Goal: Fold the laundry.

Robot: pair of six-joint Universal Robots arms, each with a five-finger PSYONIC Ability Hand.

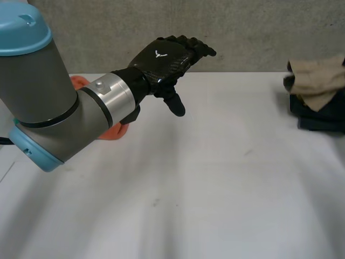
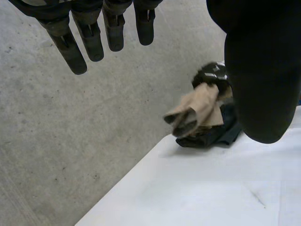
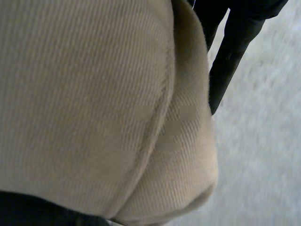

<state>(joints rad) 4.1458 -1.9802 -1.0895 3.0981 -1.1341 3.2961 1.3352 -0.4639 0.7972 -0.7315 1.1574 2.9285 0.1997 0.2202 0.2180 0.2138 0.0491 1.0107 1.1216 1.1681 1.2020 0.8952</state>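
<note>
The white table [image 1: 205, 189] is bare across its middle, which I take to be the working space where a piece would be spread for folding. The left arm [image 1: 48, 108] reaches over the left side of it. It carries the left hand [image 1: 164, 58] well above the surface, fingers loosely straight and spread, thumb hanging down, holding nothing. It looks parked out of the way and ready to receive a corner.

The laundry sits in a heap at the table's far right edge, well apart from that hand. It is 2 pieces: a dark garment [image 1: 321, 118] underneath and a tan cloth [image 1: 318, 81] bunched and draped on top. The tan cloth is soft, with a fine ribbed weave and a stitched seam running through it, and 1 fold sticks out toward the table's middle.

The right hand [image 2: 212, 74] is at the top of the tan cloth, touching it. Whether it has a hold, I cannot tell. An orange object [image 1: 77, 83] peeks from behind the left arm.
</note>
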